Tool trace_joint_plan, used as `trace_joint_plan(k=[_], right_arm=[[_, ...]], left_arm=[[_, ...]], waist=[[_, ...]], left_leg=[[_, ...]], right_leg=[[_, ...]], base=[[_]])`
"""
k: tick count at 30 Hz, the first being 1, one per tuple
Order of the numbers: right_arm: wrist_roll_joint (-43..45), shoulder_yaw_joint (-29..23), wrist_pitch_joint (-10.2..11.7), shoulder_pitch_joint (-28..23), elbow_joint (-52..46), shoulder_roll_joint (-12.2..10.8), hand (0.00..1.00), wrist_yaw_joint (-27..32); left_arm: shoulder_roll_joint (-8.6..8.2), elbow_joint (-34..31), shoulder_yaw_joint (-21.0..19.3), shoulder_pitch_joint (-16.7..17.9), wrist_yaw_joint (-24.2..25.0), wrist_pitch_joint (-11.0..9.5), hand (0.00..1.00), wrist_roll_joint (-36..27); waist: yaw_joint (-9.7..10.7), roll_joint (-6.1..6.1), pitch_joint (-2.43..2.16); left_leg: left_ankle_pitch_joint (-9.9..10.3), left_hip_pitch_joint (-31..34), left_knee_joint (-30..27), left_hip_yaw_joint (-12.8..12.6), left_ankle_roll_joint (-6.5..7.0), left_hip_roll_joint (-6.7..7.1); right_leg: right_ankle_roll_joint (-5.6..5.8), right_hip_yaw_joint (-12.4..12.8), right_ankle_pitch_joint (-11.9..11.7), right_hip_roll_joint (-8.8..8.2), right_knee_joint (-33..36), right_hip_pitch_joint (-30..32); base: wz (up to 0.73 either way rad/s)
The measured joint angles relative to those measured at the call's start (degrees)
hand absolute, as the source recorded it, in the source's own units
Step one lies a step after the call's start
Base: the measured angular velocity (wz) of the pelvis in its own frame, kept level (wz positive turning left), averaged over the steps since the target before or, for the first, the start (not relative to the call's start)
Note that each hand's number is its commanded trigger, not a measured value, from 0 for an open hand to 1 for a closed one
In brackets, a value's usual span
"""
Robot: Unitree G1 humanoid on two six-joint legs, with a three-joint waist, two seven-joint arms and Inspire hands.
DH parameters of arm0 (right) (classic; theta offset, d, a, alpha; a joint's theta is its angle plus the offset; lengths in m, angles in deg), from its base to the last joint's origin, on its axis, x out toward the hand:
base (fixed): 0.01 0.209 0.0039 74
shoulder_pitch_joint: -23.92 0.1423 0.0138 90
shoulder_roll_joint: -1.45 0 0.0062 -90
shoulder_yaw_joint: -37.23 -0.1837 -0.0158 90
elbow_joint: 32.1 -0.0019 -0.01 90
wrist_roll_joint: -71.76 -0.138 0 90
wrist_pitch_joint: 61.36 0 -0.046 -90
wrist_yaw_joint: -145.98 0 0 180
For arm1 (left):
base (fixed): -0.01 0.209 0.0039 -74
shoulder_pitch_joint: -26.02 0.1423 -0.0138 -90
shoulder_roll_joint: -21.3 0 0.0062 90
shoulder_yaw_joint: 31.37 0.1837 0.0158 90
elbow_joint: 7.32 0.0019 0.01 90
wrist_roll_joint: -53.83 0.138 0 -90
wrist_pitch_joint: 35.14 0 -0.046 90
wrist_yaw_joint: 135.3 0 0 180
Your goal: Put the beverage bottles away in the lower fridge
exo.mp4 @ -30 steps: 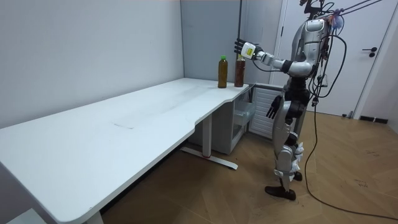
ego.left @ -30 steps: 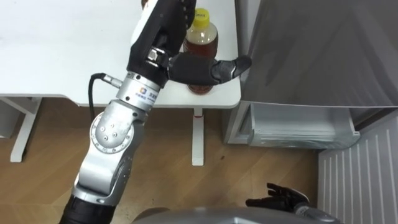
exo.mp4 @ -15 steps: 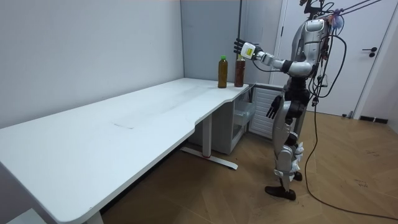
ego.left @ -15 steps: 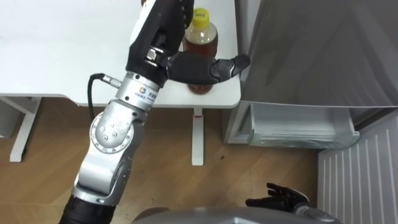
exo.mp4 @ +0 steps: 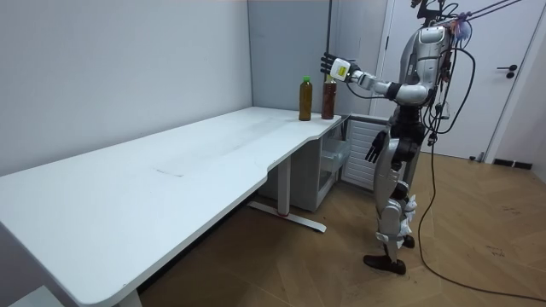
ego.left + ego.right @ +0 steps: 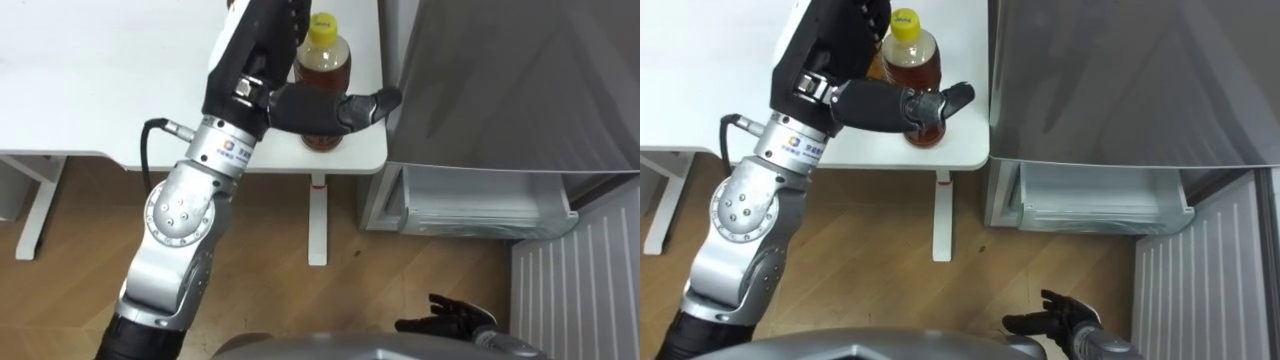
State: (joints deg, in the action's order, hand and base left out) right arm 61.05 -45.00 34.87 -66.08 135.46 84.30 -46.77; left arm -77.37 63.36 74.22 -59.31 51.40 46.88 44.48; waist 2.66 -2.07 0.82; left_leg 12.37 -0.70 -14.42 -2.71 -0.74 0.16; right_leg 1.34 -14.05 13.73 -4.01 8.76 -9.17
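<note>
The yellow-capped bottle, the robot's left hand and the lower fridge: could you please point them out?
yellow-capped bottle (image 6: 322,68), left eye view, on its brown body.
left hand (image 6: 305,106), left eye view, on the thumb before the bottle.
lower fridge (image 6: 480,205), left eye view, on its open compartment.

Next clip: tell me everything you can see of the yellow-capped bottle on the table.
The yellow-capped bottle looks like clear plastic holding an amber-brown drink, with rounded shoulders and its cap on. It stands upright on the white table, near the front corner next to the grey fridge. The left hand is at its left side, thumb reaching across the front of its lower body; whether it presses cannot be told.
</note>
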Motion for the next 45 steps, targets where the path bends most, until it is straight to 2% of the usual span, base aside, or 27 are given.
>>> trace_joint_plan(k=[5, 11, 15, 21, 22, 26, 33, 45], right_arm=[[0.0, 0.0, 0.0, -0.1, -0.2, 0.0, 0.0, 0.0], [0.1, 0.0, 0.1, -0.2, -0.2, 0.0, 0.0, 0.1], [0.1, 0.0, 0.1, -0.3, -0.2, 0.0, 0.0, 0.1], [0.1, 0.0, 0.1, -0.3, -0.2, 0.0, 0.0, 0.1], [0.1, 0.0, 0.1, -0.5, -0.3, 0.0, 0.0, 0.1], [0.2, -0.1, 0.1, -1.4, -2.2, 0.1, 0.0, 0.1], [0.2, -0.1, 0.2, -1.7, -2.6, 0.1, 0.0, 0.1], [0.3, -0.1, 0.2, -1.7, -2.7, 0.1, 0.0, 0.1]], left_arm=[[-0.07, 0.5, 0.0, 0.0, 0.0, 0.0, 0.0, 1.2], [-0.26, 4.4, 0.0, 0.0, -1.3, 0.0, 0.0, 5.1], [-0.21, 4.7, 0.0, 0.0, -1.5, 0.0, 0.0, 5.1], [0.0, 5.3, 0.0, 0.0, -2.2, 0.0, 0.0, 5.1], [0.19, 5.7, 0.0, 0.0, -2.4, 0.0, 0.0, 5.1], [0.43, 6.1, 0.0, 0.0, -2.7, 0.0, 0.0, 5.1], [0.42, 6.3, 0.0, 0.2, -2.6, 0.0, 0.0, 5.1], [0.43, 6.3, 0.0, 1.0, -2.7, 0.0, 0.0, 5.1]], waist=[[0.0, 0.14, -0.09], [0.0, 0.6, -0.55], [0.0, 0.69, -0.61], [0.0, 0.6, -0.54], [0.1, 0.4, -0.37], [0.1, 0.53, -0.27], [0.1, 0.78, -0.46], [0.1, 0.73, -0.5]], left_leg=[[0.0, 0.0, 0.0, 0.0, 0.0, 0.0], [0.0, 0.0, -0.1, 0.0, 0.0, 0.0], [0.0, 0.0, -0.1, 0.0, 0.0, 0.0], [0.0, -0.3, -0.1, 0.0, 0.0, 0.0], [0.0, -0.5, -0.1, 0.0, 0.0, 0.0], [0.0, -0.6, -0.1, 0.0, 0.0, 0.0], [0.0, -0.6, -0.1, 0.0, 0.0, 0.0], [0.0, -0.6, -0.1, 0.0, 0.0, 0.0]], right_leg=[[0.0, -0.1, 0.0, 0.0, 0.0, 0.0], [0.0, -0.2, 0.0, 0.0, 0.0, -0.1], [0.0, -0.2, 0.0, 0.0, 0.0, -0.1], [0.0, -0.2, 0.0, 0.0, 0.0, -0.4], [0.0, -0.2, 0.0, 0.0, 0.0, -0.5], [0.0, -0.2, 0.0, 0.0, 0.0, -0.7], [0.0, -0.2, 0.0, 0.0, 0.1, -0.7], [0.0, -0.2, 0.0, 0.0, 0.1, -0.7]], base=[[0.0], [0.0], [0.0], [0.0], [0.0], [0.0], [0.0], [0.0]])
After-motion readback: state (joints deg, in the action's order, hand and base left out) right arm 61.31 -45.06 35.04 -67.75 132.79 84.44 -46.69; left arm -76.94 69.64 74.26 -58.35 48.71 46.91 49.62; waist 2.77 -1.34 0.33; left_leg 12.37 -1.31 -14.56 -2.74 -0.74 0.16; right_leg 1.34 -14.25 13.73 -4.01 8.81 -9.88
